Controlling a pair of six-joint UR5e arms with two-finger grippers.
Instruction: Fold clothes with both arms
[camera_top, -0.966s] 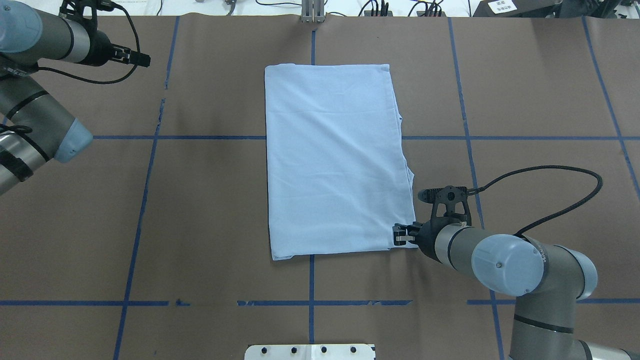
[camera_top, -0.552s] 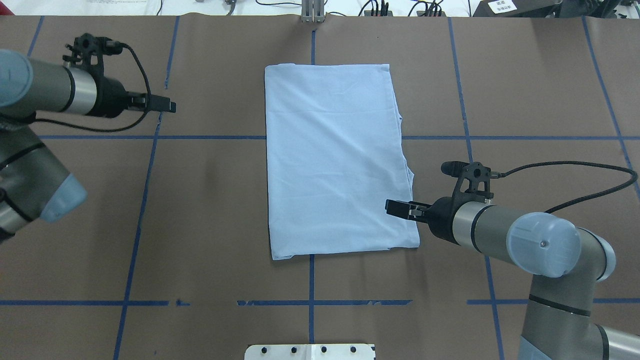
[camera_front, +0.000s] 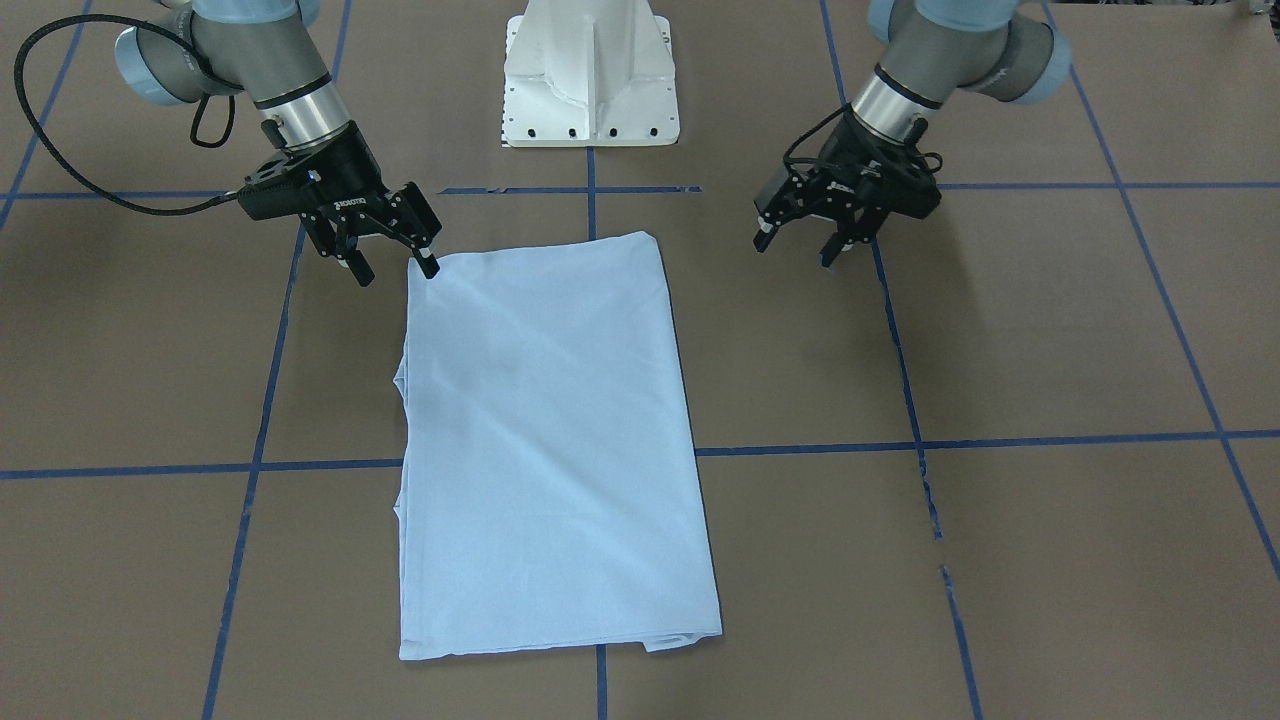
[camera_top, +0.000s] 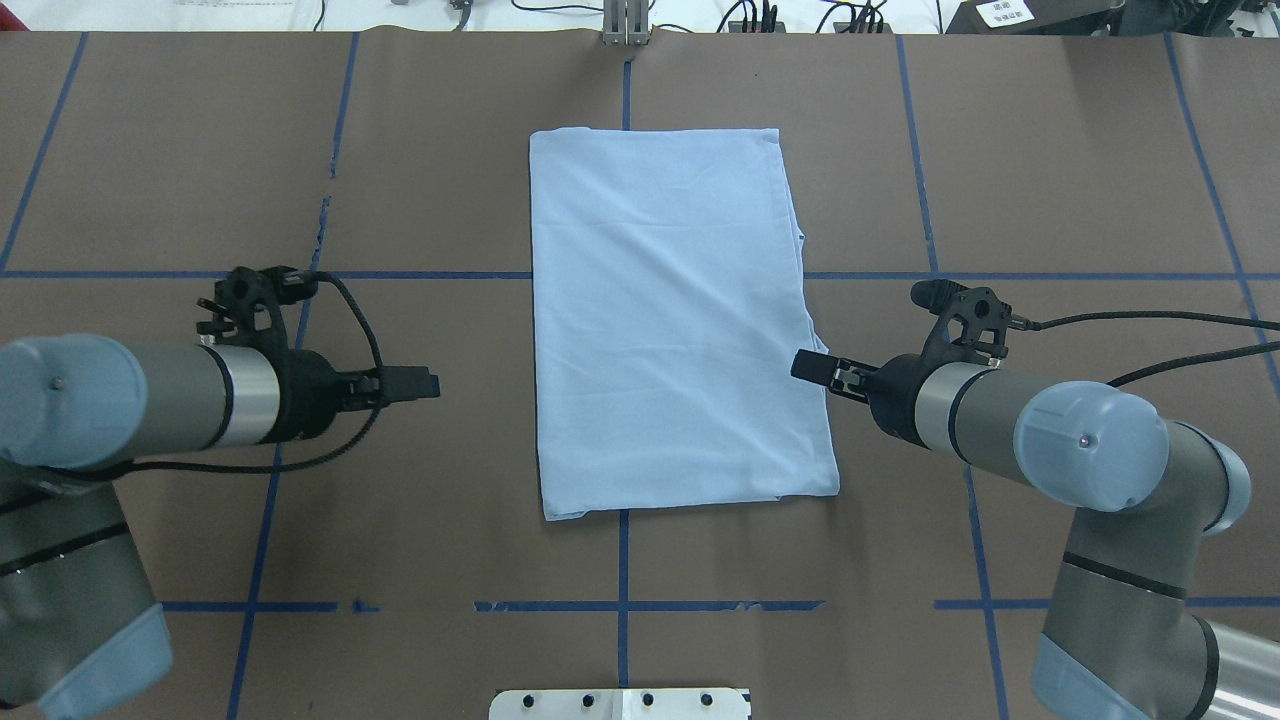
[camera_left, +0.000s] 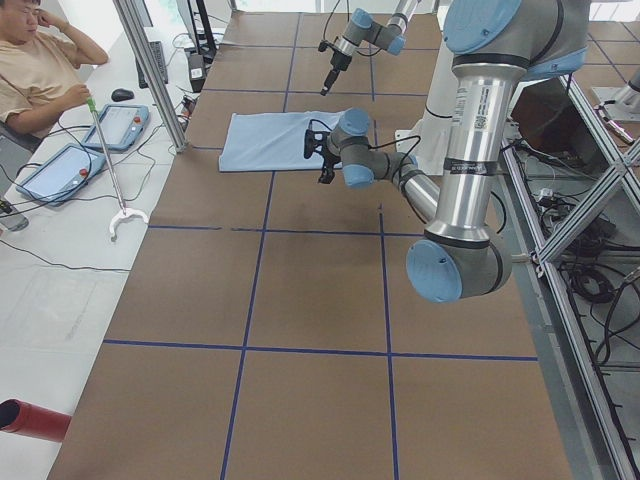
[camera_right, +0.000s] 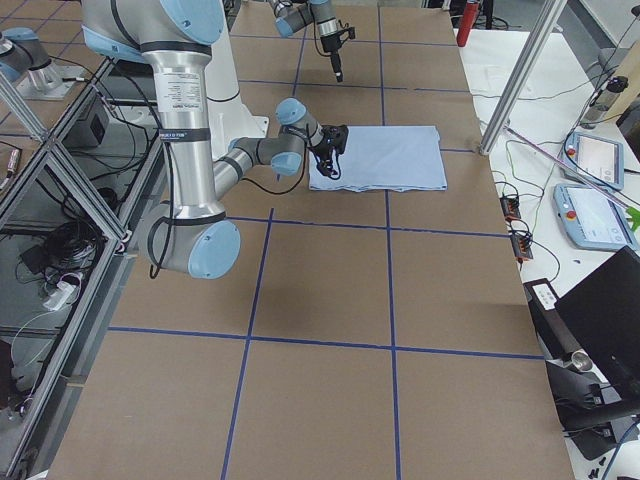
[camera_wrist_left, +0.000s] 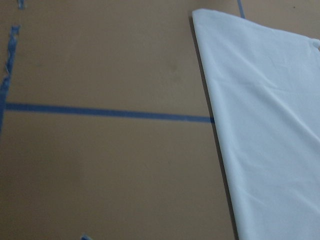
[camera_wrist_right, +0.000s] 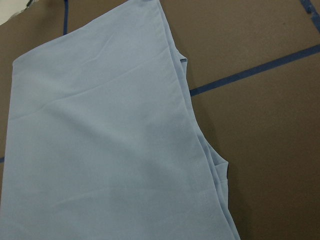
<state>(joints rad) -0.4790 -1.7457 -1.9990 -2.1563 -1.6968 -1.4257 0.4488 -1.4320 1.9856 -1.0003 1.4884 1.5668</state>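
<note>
The light blue T-shirt lies flat in the middle of the table, folded into a long rectangle. Its print, collar and tag are hidden. It also shows in the front view and in both wrist views. My right gripper is open and empty at the shirt's right edge, near the corner closest to the robot. My left gripper is open and empty above bare table, well to the left of the shirt.
Brown paper with blue tape lines covers the table. The white pedestal base stands at the robot's edge, behind the shirt. An operator sits beyond the table's far side, with tablets beside them.
My left arm has swung from the far left corner toward the robot, bringing its gripper closer to the shirt. My right gripper has moved away from the shirt's near right corner, farther along its right edge.
</note>
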